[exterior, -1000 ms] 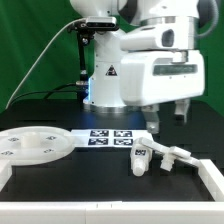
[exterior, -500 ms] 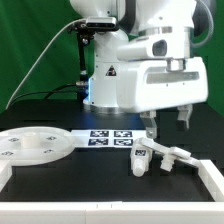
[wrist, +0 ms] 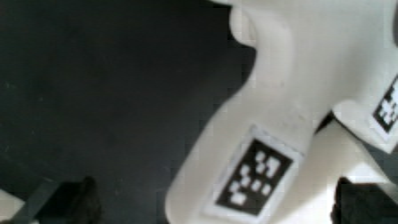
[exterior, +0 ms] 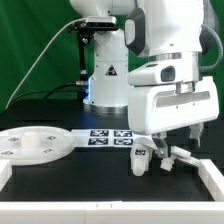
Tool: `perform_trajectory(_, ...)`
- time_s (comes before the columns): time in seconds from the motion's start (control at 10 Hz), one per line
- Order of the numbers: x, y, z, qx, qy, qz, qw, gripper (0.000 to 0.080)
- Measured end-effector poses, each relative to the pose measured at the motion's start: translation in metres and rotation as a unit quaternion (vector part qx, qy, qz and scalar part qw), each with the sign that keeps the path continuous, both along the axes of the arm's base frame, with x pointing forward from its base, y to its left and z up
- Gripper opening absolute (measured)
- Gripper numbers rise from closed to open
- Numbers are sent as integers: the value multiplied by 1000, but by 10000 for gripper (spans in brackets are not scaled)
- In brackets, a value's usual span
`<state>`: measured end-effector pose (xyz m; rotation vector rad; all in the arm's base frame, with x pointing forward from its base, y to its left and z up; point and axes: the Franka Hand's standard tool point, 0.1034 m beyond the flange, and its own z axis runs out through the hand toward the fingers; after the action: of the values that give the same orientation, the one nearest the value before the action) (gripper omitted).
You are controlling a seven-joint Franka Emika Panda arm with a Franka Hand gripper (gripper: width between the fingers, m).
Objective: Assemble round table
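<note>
The round disc (exterior: 35, 146) lies flat on the black table at the exterior view's left. The short leg (exterior: 141, 160) lies on its side at the right, and the lobed foot (exterior: 176, 157) is just beside it. My gripper (exterior: 176, 140) is open and empty, hanging low just above the foot, with its fingers (exterior: 157, 143) either side. In the wrist view a white tagged part (wrist: 267, 150) fills the space below the open gripper (wrist: 214, 200); it looks like the foot. A second tagged white part (wrist: 386, 100) shows at the edge.
The marker board (exterior: 111, 137) lies between the disc and the leg. A white rail (exterior: 100, 210) borders the table's front edge and a white rail (exterior: 212, 178) its right edge. The robot base (exterior: 108, 85) stands behind.
The gripper has come down and forward, from well above the table to just over the foot and leg. The parts have not moved.
</note>
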<state>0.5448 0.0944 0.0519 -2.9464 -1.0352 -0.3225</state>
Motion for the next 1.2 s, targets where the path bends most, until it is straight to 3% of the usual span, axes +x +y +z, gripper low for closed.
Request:
perform_trajectory(0.6,-5,-6,-17,-2,12,4,1000,650)
perform_trajectory(0.8,-5,-16,-19,-6,12,15,1000,650)
perform_trajectory(0.9,-6,-15,-19,-5,12,15,1000,514)
perform_trajectory(1.0,-6,-15,-19,-5,12,16,1000,514)
perform_trajectory(1.2,-6,-15,-19,-5,12,16,1000,232)
